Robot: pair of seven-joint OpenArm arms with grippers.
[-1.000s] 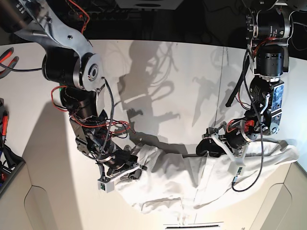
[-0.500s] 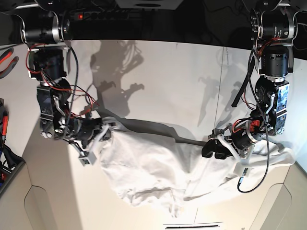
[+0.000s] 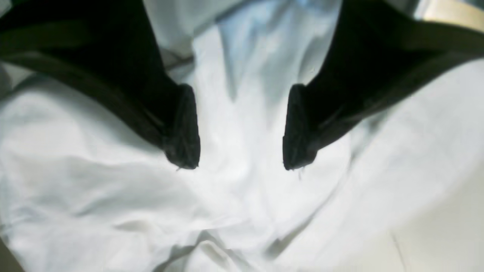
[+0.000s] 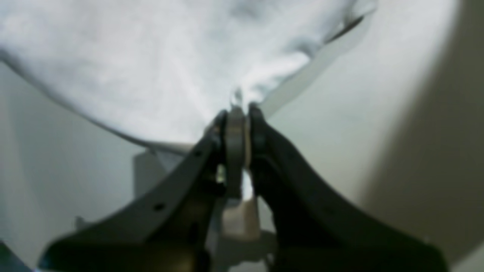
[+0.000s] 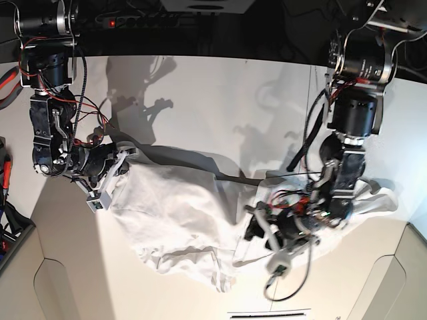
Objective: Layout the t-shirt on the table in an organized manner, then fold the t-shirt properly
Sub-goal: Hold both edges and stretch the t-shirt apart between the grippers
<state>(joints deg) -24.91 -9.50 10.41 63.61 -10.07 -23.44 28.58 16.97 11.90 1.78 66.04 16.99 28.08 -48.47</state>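
White cotton t-shirt (image 5: pixel 180 213), crumpled, lies lengthwise across the smooth white table (image 5: pixel 220 107) near its front edge, right gripper (image 4: pixel 237 113) clamping one end, left gripper (image 3: pixel 240 126) spread wide above its middle.

Black-and-silver arms (image 5: pixel 352 110), red wires, black pincers (image 3: pixel 242 128)

No text, label, brand, number or sign can be read in any view: the white t-shirt (image 5: pixel 180 213) is plain and unprinted, the tabletop (image 5: pixel 233 107) bears no markings, and the arms' housings show no legible lettering.
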